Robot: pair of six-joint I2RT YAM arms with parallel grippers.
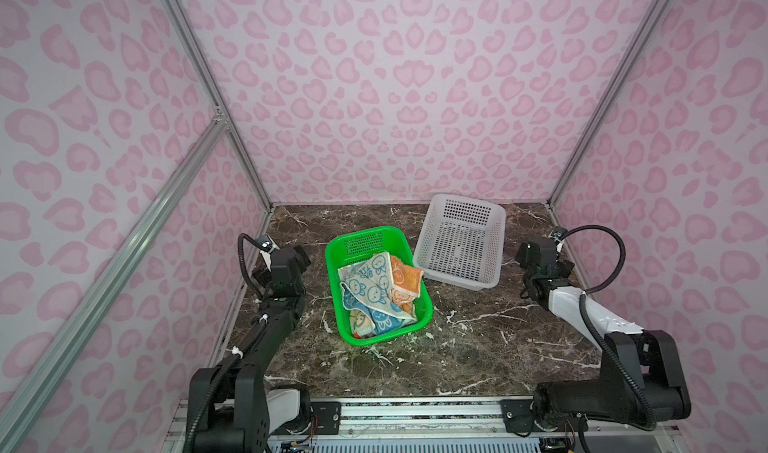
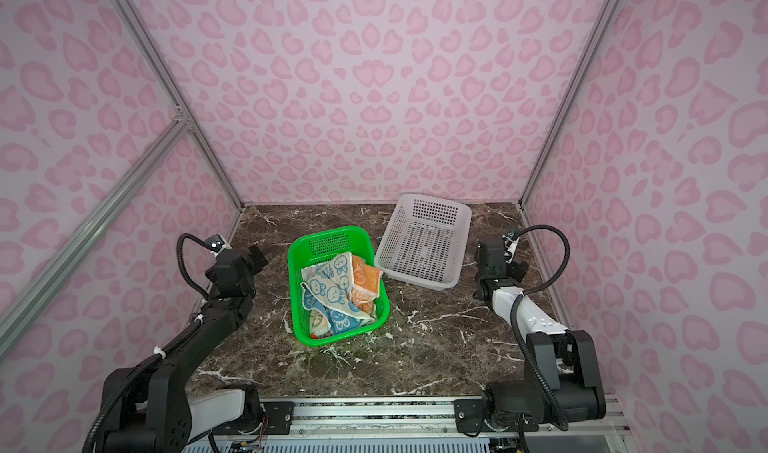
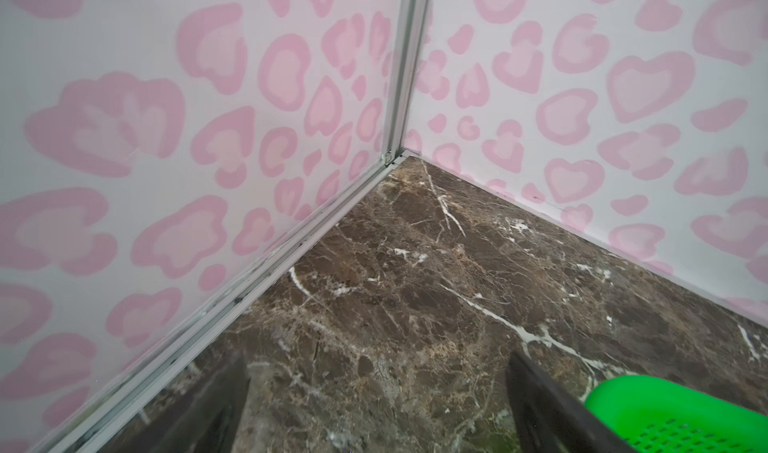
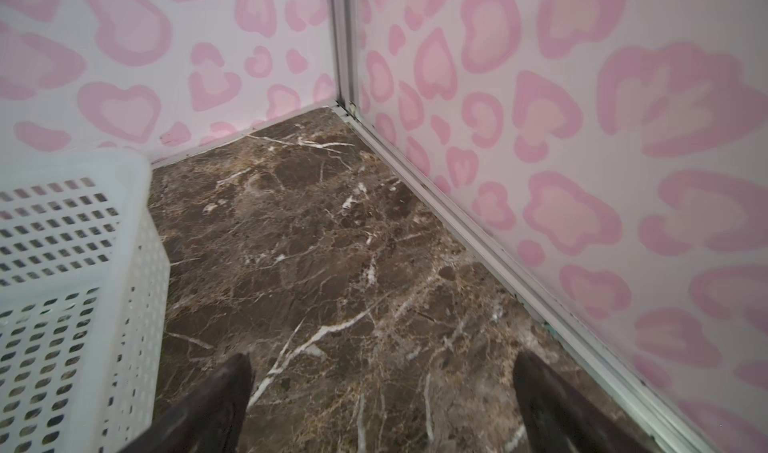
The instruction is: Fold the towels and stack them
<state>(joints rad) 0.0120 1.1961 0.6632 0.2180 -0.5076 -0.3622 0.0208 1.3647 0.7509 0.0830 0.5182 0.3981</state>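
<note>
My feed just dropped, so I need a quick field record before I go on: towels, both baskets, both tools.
towels: crumpled heap of cream, blue and orange, none folded, all in the green basket
green basket: mid table, left of the white basket
white basket: empty, back right
left tool: open, holding nothing, over bare table left of the green basket
right tool: open, holding nothing, over bare table right of the white basket
stack: not started
</note>
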